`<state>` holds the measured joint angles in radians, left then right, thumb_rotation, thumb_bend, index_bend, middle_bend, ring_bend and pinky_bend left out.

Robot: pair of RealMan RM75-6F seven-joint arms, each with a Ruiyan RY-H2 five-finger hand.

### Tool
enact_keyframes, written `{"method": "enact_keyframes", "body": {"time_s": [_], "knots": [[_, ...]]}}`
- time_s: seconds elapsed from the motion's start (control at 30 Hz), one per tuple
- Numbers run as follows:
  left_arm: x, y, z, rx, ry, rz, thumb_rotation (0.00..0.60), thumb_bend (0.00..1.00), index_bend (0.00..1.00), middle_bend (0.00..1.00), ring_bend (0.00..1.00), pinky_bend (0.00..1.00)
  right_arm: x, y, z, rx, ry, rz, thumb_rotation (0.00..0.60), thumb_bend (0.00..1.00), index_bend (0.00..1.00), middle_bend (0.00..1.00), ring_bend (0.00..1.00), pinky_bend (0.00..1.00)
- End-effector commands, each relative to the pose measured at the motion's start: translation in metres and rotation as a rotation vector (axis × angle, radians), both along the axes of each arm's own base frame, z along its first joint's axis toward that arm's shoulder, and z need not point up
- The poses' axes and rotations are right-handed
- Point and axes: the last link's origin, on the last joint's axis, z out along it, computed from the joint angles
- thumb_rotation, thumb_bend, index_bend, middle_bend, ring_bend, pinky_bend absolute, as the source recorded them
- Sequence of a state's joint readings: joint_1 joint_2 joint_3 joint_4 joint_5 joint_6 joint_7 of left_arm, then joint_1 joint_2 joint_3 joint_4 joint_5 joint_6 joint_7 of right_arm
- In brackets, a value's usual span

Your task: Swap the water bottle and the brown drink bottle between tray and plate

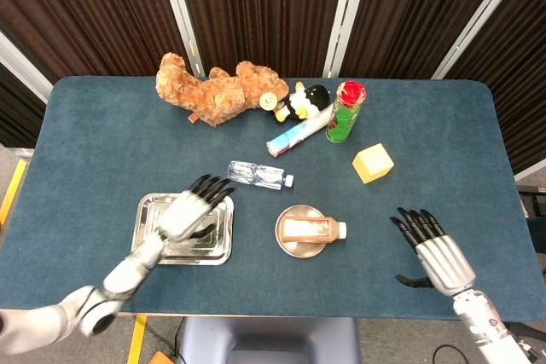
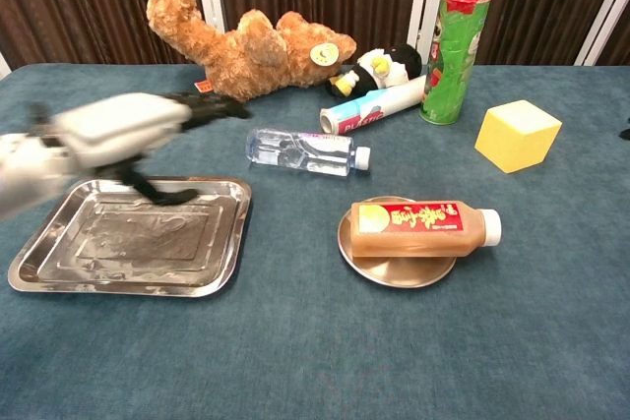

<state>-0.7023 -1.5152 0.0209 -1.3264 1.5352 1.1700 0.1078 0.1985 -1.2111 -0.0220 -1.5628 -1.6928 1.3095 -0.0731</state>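
Note:
The clear water bottle (image 1: 257, 175) (image 2: 304, 151) lies on its side on the blue table, between the tray and the toys. The brown drink bottle (image 1: 310, 229) (image 2: 423, 223) lies across the small round plate (image 1: 300, 248) (image 2: 394, 269). The steel tray (image 1: 145, 240) (image 2: 128, 236) holds nothing. My left hand (image 1: 192, 207) (image 2: 123, 127) hovers above the tray with fingers spread, blurred by motion, holding nothing. My right hand (image 1: 435, 249) is open over the table's front right, well clear of the plate.
At the back lie a brown teddy bear (image 1: 217, 91), a small penguin plush (image 1: 307, 101), a white tube (image 1: 298, 135) and an upright green can (image 1: 346, 111). A yellow cube (image 1: 373, 163) sits right of the water bottle.

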Motion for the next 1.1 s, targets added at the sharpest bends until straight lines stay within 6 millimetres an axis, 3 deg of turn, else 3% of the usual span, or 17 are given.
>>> {"method": "enact_keyframes", "body": {"time_s": [0.03,0.1,0.27,0.5,0.7,0.93,1.03,1.1], "knots": [[-0.074,-0.077,0.074,0.178,0.070,0.183,0.600,0.36,0.00,0.00,0.00,0.06,0.052,-0.019,-0.049,0.084,0.005,0.124,0.600,0.15,0.00,0.00,0.00,0.00],[-0.092,-0.095,0.088,0.247,0.055,0.256,0.600,0.36,0.00,0.00,0.00,0.06,0.074,-0.031,-0.074,0.108,0.034,0.129,0.600,0.15,0.00,0.00,0.00,0.00],[-0.119,-0.113,0.108,0.317,-0.008,0.346,0.600,0.37,0.00,0.00,0.00,0.06,0.110,-0.049,-0.110,0.099,0.080,0.137,0.600,0.24,0.01,0.02,0.00,0.01],[-0.131,-0.113,0.124,0.330,-0.047,0.365,0.600,0.37,0.00,0.00,0.00,0.05,0.144,-0.066,-0.142,0.075,0.120,0.126,0.600,0.30,0.11,0.10,0.00,0.04],[-0.135,-0.109,0.128,0.310,-0.062,0.389,0.600,0.37,0.00,0.00,0.00,0.05,0.152,-0.078,-0.162,0.064,0.154,0.085,0.600,0.35,0.18,0.17,0.01,0.07],[-0.136,-0.109,0.131,0.303,-0.075,0.391,0.600,0.37,0.00,0.00,0.00,0.05,0.149,-0.088,-0.176,0.078,0.180,0.030,0.600,0.37,0.23,0.22,0.07,0.19],[-0.137,-0.108,0.131,0.299,-0.075,0.392,0.600,0.37,0.00,0.00,0.00,0.05,0.149,-0.089,-0.177,0.071,0.174,0.025,0.600,0.38,0.29,0.28,0.13,0.29],[-0.137,-0.107,0.130,0.294,-0.076,0.394,0.600,0.37,0.00,0.00,0.00,0.05,0.150,-0.090,-0.178,0.067,0.176,0.026,0.600,0.38,0.38,0.34,0.22,0.39]]}}
